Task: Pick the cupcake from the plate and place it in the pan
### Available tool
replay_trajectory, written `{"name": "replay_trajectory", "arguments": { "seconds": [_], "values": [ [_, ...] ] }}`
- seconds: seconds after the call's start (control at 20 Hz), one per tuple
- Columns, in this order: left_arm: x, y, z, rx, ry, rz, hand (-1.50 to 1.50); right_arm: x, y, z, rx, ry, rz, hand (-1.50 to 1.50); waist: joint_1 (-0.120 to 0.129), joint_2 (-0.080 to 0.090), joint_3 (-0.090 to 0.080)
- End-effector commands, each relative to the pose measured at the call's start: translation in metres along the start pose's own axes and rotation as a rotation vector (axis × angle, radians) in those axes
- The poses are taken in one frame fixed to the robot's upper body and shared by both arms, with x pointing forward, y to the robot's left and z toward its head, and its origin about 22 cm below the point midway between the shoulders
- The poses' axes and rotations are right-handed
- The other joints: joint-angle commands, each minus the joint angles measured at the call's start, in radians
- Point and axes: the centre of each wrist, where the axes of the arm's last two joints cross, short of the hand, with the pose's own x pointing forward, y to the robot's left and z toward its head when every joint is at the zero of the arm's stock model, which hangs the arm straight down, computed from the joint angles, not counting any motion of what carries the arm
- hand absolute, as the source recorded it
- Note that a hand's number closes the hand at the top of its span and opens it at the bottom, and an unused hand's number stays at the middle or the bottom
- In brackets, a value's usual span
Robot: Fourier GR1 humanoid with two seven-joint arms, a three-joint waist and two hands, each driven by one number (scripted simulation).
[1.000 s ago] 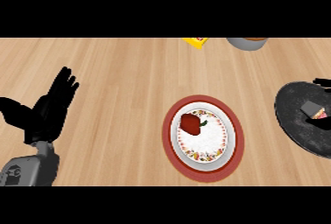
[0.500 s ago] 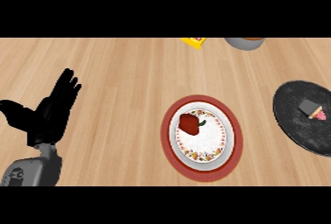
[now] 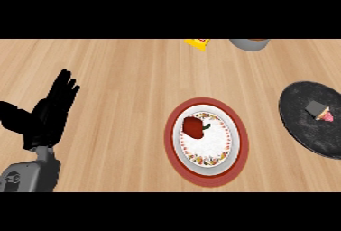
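A small cupcake (image 3: 320,111), grey with a pink end, lies on its side inside the dark round pan (image 3: 306,124) at the right edge. In the middle stands a white plate (image 3: 209,149) with a patterned rim, set on a red plate (image 3: 174,160); a red pepper-like item (image 3: 194,127) rests on its upper left. My left hand (image 3: 45,113) is open at the far left, fingers up, well apart from the plates. My right hand does not show.
At the top edge a yellow item (image 3: 198,42) and a grey bowl-like object (image 3: 250,43) are partly cut off. The wooden counter (image 3: 126,81) spreads between my left hand and the plates.
My right hand, seen at the pan's top right a second ago, has left the view. The cupcake stays in the pan. My left hand has barely moved.
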Motion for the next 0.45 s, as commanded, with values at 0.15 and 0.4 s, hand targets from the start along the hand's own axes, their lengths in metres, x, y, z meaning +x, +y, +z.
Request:
{"name": "replay_trajectory", "arguments": {
  "seconds": [0.15,0.4],
  "values": [
    [0.01,0.0,0.006,0.001,-0.007,0.003,0.0,-0.014,-0.028,0.045,0.09,-0.116,-0.124,-1.5,-0.004,-0.006,0.003],
    [0.002,-0.001,0.006,0.0,-0.003,0.006,0.0,-0.024,-0.013,0.043,0.099,-0.104,-0.1,-1.5,0.006,-0.004,0.001]
  ]
}}
